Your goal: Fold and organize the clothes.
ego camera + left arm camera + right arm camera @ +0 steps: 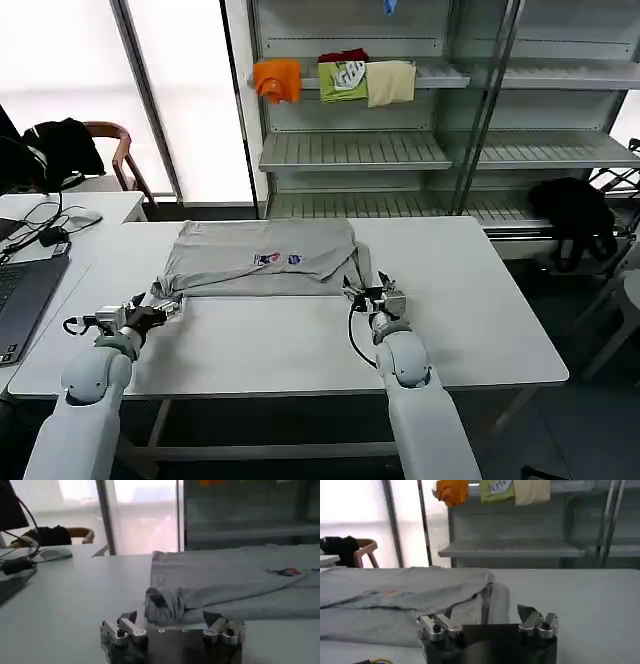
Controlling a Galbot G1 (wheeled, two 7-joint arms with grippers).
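I see the grey shirt (262, 258) lying toward the worktop's (480, 310) far edge. Left end effector (152, 312) and right end effector (377, 297) sit spread at its near corners. It looks soft and limp; I'd pinch both sleeves.

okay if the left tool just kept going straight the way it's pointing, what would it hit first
Most likely the bunched sleeve of the grey shirt, which lies right ahead of the open left tool on the table; exact gap is unclear.
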